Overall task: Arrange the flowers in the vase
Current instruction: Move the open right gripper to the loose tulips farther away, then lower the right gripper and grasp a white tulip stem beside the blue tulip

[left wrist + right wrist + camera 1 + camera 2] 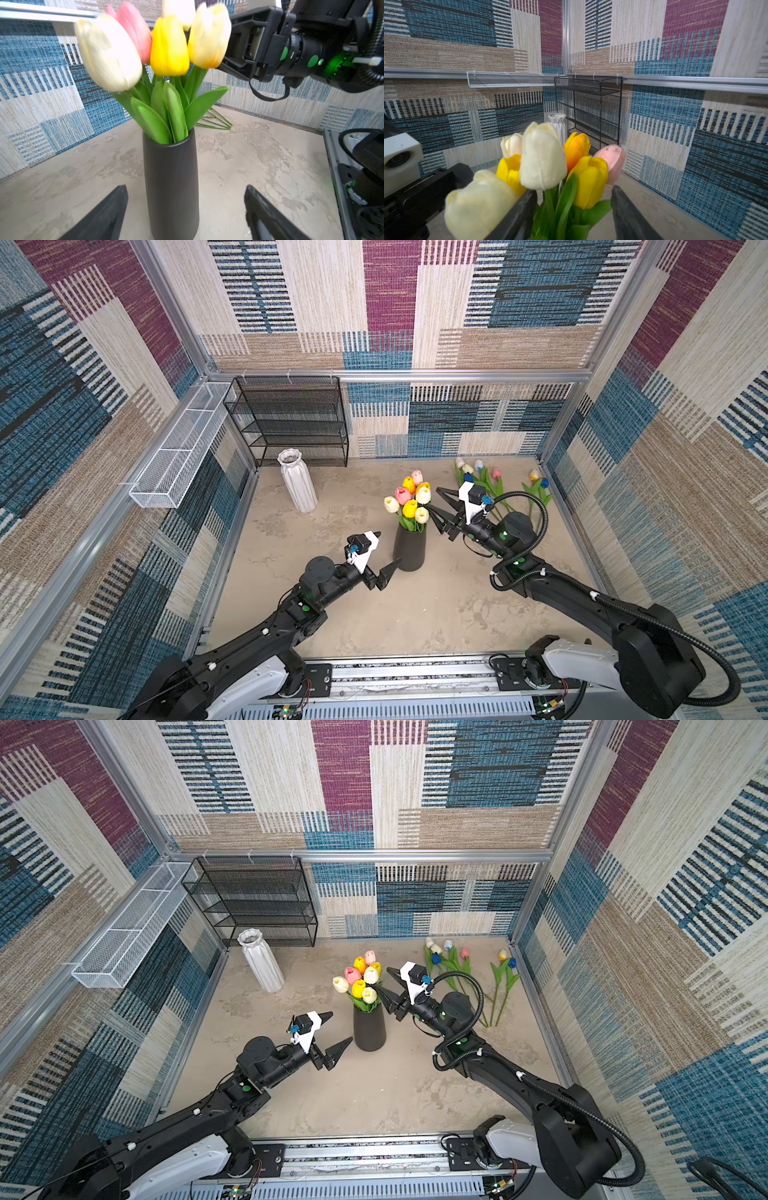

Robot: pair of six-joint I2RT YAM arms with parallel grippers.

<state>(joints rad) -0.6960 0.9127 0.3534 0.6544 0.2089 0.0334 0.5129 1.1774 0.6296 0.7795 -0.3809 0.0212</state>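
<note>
Several tulips (pixel 409 497) stand in the black vase (pixel 409 549). I see my right gripper (pixel 433 497) spread beside their heads and my left gripper (pixel 390 546) wide open beside the vase, while other loose tulips (pixel 486 481) lie at the table's far right.

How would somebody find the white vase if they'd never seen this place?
Look at the black wire rack against the back wall. The white vase stands just in front of its middle. Unlike the black vase in the middle, which is smooth and full of tulips, this one is ribbed, pale and holds no flowers.
</note>
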